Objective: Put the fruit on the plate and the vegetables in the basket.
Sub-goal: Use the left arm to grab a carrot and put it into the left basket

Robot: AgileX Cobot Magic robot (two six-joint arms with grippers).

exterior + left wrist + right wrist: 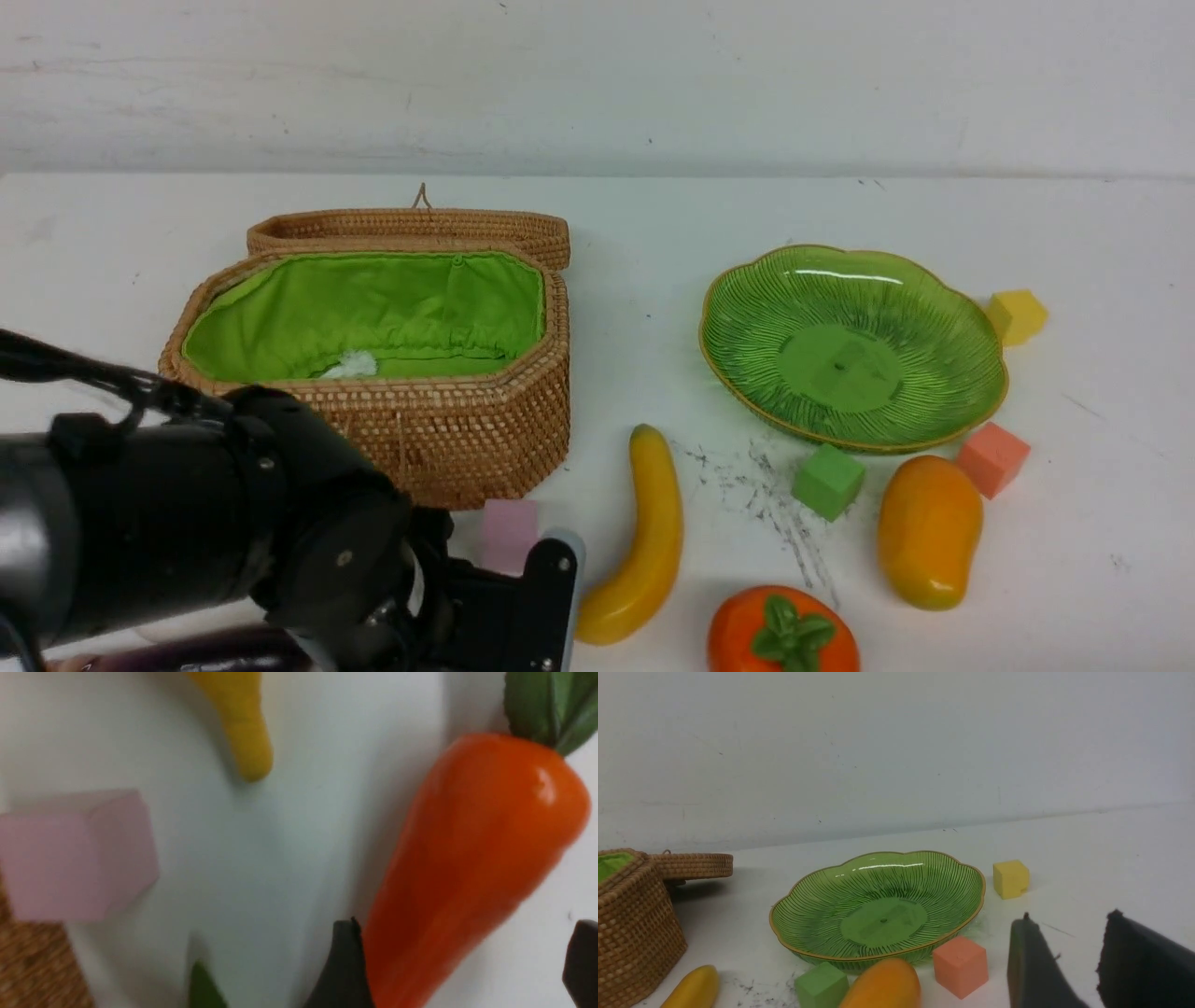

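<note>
Basket [467, 439] stands open at left, plate [747, 327] at right; banana [653, 532] and mango [929, 532] lie in front. Left gripper [467, 924] straddles the red vegetable [467, 858], fingers spread; right gripper [1070, 917] is released. Pink cube [509, 532] fronts the basket; green cube [826, 481] sits just beside the plate.

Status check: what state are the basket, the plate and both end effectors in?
Brown woven rattan basket: lid open.
Green ribbed glass plate: empty.
Left end effector: open, fingers either side of the orange-red pointed vegetable.
Right end effector: open, holding nothing.
</note>
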